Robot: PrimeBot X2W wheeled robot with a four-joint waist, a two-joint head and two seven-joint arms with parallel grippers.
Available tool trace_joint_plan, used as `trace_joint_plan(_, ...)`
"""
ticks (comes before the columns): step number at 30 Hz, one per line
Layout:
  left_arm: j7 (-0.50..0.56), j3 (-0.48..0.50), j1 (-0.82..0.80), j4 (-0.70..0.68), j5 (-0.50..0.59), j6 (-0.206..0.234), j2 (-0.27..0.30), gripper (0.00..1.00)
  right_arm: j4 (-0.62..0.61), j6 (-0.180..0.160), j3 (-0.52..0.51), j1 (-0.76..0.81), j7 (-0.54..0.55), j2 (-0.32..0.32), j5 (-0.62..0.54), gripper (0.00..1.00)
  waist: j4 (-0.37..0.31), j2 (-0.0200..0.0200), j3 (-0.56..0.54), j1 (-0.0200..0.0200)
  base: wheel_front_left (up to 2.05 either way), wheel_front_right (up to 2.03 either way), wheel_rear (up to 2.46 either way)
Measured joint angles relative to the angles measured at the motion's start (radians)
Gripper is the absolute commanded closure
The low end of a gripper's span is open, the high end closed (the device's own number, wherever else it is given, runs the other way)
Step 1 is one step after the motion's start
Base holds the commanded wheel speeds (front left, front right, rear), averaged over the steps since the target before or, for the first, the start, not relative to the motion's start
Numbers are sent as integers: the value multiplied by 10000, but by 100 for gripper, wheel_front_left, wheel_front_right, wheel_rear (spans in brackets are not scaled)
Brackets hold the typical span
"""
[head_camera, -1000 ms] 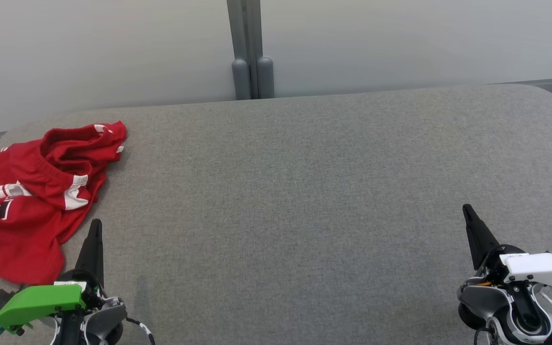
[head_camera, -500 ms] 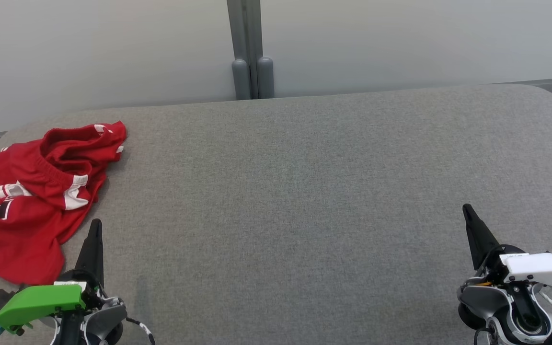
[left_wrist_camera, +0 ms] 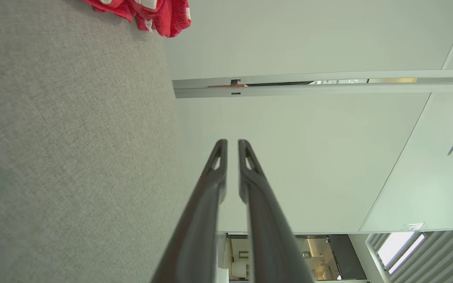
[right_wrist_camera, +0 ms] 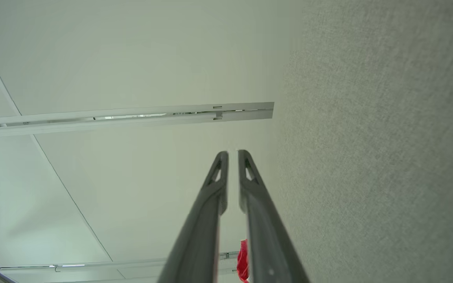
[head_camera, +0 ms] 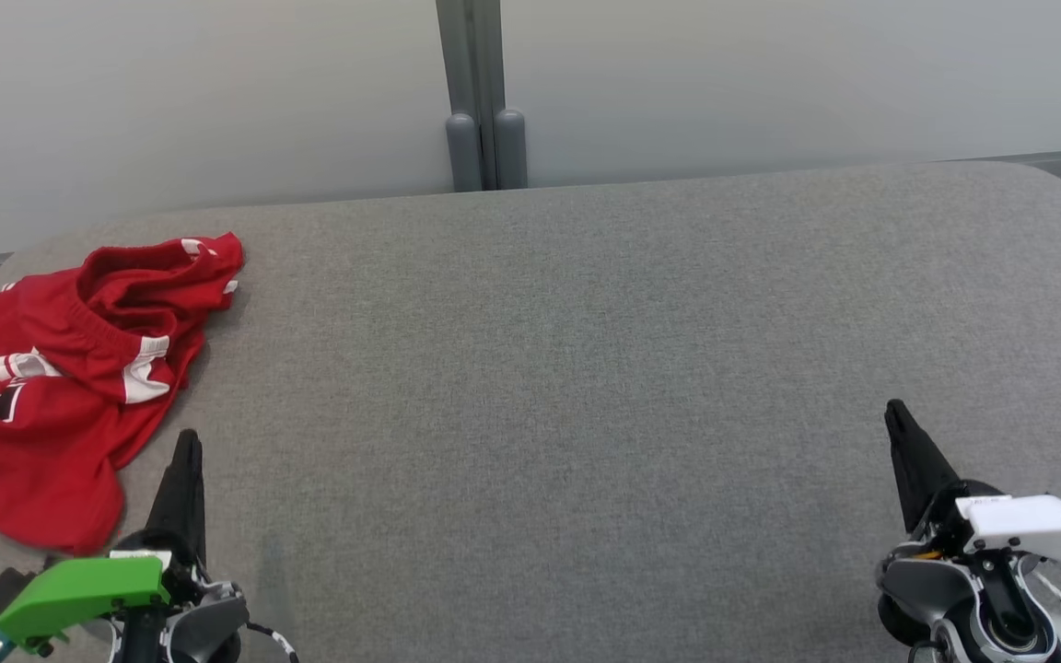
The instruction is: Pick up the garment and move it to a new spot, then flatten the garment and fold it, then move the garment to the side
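Currently the red garment (head_camera: 61, 387) lies crumpled at the far-left edge of the grey table (head_camera: 586, 368), so the nearby left gripper (head_camera: 186, 438), like the right gripper (head_camera: 893, 409) barely parted and empty, should probably open wider before pinching a thick fold.

The garment (head_camera: 52, 396) is red with white bands and a black-and-white patch. The desk (head_camera: 586, 368) is flecked grey. The left gripper (head_camera: 186, 438) wears a green cover, the right gripper (head_camera: 894, 411) a white one.
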Motion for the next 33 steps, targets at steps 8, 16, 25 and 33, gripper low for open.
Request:
trace_joint_plan(8, -307, -301, 243, 155, 23, 13, -48, 0, 144, -2, 267, 258, -290, 54, -221, 0, 23, 0, -1, 0, 0, 0, 0)
trace_joint_plan(16, -660, -625, 268, 136, 746, 13, -48, 0, -67, -2, 403, 331, -662, 44, -1657, 0, 73, 0, -1, 0, 0, 0, 0)
trace_joint_plan(25, -1106, -786, 324, 173, 2861, 13, -46, 0, -408, -2, 656, 368, -1101, 42, -4355, 0, 101, 0, -4, 0, 0, 0, 0)
trace_joint_plan(33, -1417, -917, 427, 186, 4711, 13, -46, 0, -604, -2, 909, 373, -1406, -79, -6253, 0, 121, 0, -23, 0, 0, 0, 0)
